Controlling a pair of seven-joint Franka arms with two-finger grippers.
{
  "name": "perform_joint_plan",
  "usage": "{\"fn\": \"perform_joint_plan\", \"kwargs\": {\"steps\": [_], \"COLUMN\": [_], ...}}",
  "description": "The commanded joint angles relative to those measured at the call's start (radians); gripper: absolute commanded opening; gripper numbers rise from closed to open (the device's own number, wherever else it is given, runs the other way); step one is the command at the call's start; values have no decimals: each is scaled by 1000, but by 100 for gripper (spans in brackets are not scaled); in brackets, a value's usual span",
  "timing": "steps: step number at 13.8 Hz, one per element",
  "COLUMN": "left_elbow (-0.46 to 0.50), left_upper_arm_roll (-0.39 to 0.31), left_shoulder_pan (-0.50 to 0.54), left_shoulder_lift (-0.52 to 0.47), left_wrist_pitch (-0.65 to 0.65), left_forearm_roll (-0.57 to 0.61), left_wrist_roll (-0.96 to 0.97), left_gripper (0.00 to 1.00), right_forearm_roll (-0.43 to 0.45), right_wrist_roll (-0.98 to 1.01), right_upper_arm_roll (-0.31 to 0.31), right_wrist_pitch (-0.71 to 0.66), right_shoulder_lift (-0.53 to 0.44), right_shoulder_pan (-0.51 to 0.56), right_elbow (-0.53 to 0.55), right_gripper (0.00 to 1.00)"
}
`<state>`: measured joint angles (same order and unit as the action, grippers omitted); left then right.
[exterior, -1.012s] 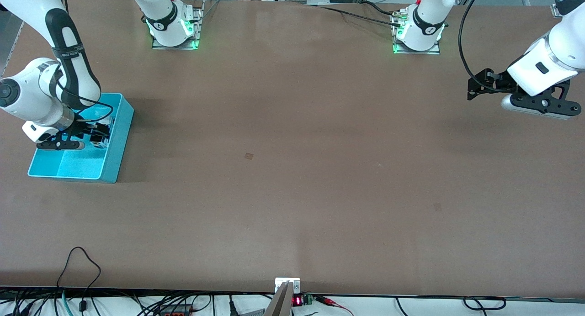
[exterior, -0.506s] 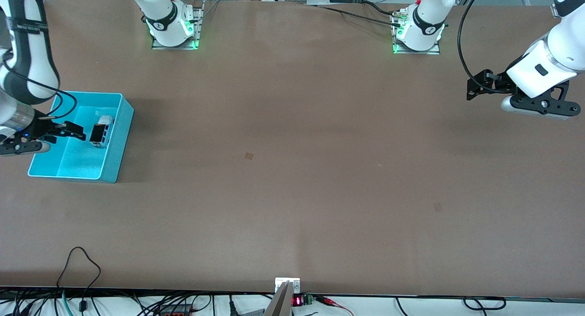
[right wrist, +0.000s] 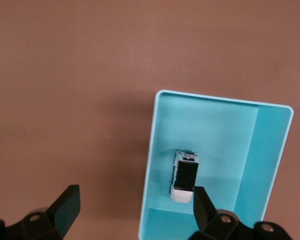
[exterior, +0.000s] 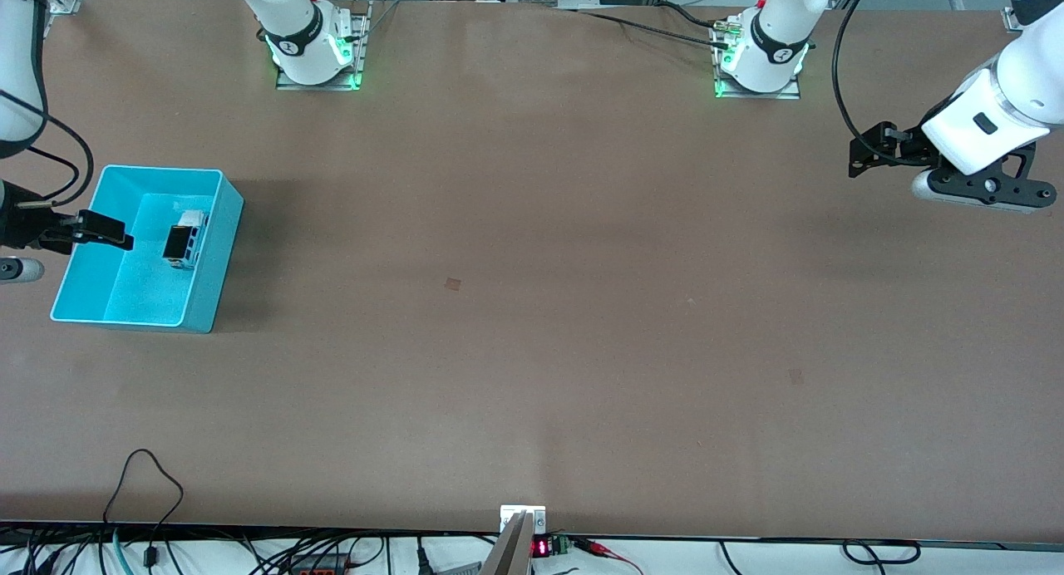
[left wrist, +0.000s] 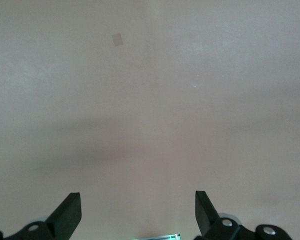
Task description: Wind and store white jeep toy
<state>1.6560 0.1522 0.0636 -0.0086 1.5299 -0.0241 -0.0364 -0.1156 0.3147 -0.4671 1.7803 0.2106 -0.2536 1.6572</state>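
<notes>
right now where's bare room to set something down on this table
Nearly all of the brown tabletop is bare, from the cyan plastic bin across to the left arm's end. The bin floor is partly free around the small white jeep toy. It is tightest at the bin's outer rim, where the open right hand hovers.

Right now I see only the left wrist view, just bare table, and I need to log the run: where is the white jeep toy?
Observer: The white jeep toy lies inside the cyan bin, at the right arm's end of the table.
Operator: Is the right tool gripping it?
Observer: No. The right tool hangs open and empty over the bin's rim, apart from the toy.
Operator: Which way up is the toy?
Observer: On its wheels, black roof panel up. Your left tool waits open over bare table at the left arm's end.
</notes>
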Motion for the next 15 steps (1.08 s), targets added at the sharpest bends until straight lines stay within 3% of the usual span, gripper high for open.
{"fn": "perform_joint_plan", "kwargs": {"steps": [1,8,15], "left_elbow": [-27,-28,-16], "left_upper_arm_roll": [3,3,4], "left_shoulder_pan": [4,2,1], "left_shoulder_lift": [7,10,13], "left_wrist_pitch": [-23,-17,93], "left_forearm_roll": [-16,-7,35], "left_wrist_roll": [15,16,61], "left_gripper": [100,100,100], "right_forearm_roll": [16,45,85], "right_wrist_roll": [-14,-149,-216], "right_upper_arm_roll": [1,-1,28], "right_wrist_pitch": [-33,-148,-211], "right_shoulder_lift": [-52,-129,-221], "right_shoulder_pan": [-35,-96,-98], "right_elbow": [-17,-45,-42], "right_gripper": [100,100,100]}}
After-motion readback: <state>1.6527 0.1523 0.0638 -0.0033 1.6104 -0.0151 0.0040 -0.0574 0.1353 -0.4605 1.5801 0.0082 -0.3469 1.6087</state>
